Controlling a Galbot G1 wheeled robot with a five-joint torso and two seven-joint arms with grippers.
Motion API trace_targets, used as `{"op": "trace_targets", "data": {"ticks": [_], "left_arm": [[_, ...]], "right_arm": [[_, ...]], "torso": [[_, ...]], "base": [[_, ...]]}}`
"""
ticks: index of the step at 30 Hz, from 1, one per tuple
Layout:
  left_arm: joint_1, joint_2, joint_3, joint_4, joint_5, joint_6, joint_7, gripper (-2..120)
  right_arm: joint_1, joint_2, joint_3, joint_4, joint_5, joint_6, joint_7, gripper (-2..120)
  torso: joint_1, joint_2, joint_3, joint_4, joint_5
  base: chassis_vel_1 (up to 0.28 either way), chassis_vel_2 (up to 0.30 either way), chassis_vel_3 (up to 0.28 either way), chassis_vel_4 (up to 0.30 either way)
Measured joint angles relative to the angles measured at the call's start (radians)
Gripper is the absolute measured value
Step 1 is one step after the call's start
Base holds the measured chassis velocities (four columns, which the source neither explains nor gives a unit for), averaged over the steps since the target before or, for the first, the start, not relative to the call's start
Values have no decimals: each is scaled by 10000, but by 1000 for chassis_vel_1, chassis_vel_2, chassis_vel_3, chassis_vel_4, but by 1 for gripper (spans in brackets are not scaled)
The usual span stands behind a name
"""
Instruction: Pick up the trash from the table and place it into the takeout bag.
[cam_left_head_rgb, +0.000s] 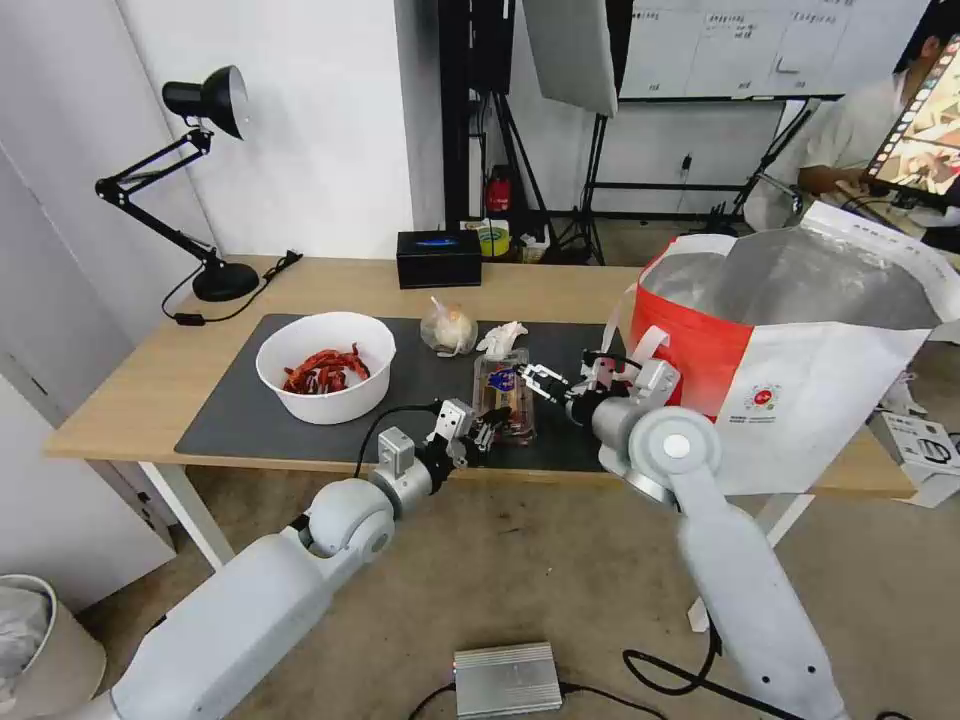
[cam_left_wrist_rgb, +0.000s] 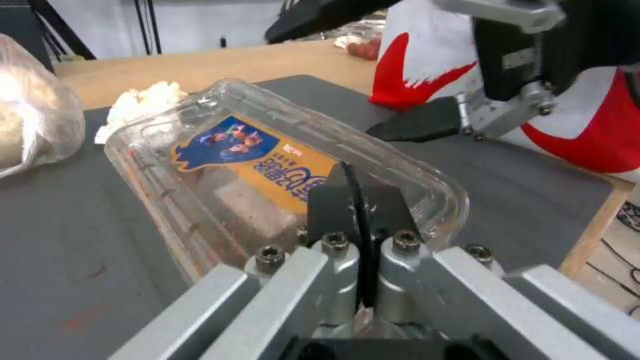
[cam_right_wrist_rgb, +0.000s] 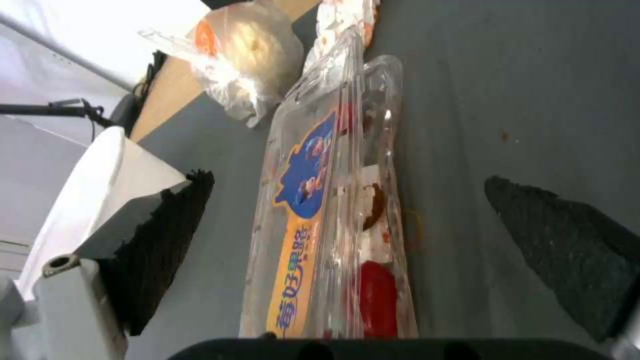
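The clear clamshell tray (cam_left_head_rgb: 503, 393) (cam_left_wrist_rgb: 233, 150) (cam_right_wrist_rgb: 320, 210) lies on the dark mat (cam_left_head_rgb: 250, 430) of the table (cam_left_head_rgb: 150, 380), near its front edge. My left gripper (cam_left_head_rgb: 487, 425) (cam_left_wrist_rgb: 360, 200) is shut on the tray's near rim. Just right of the tray, my right gripper (cam_left_head_rgb: 545, 380) (cam_right_wrist_rgb: 347, 180) stands open, with one finger on each side of the tray. On the mat's left is the white bowl (cam_left_head_rgb: 325, 380) of red scraps. The knotted clear bag (cam_left_head_rgb: 447, 328) (cam_right_wrist_rgb: 247, 55) and the white tissue (cam_left_head_rgb: 500, 338) (cam_left_wrist_rgb: 143, 102) sit behind the tray. The takeout bag (cam_left_head_rgb: 820, 380) (cam_left_wrist_rgb: 413, 65) stands open at the table's right end.
A black desk lamp (cam_left_head_rgb: 205, 180) stands at the back left and a black box (cam_left_head_rgb: 438, 258) at the back middle. On the floor below the table's front edge lies a silver box (cam_left_head_rgb: 507, 678), with a bin (cam_left_head_rgb: 40, 640) at the left.
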Motion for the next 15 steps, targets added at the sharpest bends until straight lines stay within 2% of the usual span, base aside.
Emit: {"op": "trace_targets", "data": {"ticks": [15], "left_arm": [[12,-52,-16,-78,-4,-13,0,0]], "right_arm": [[783,430,-140,-894,64,-354,124,100]], "torso": [[0,0,-1,0,0]], "base": [[0,0,0,0]]}}
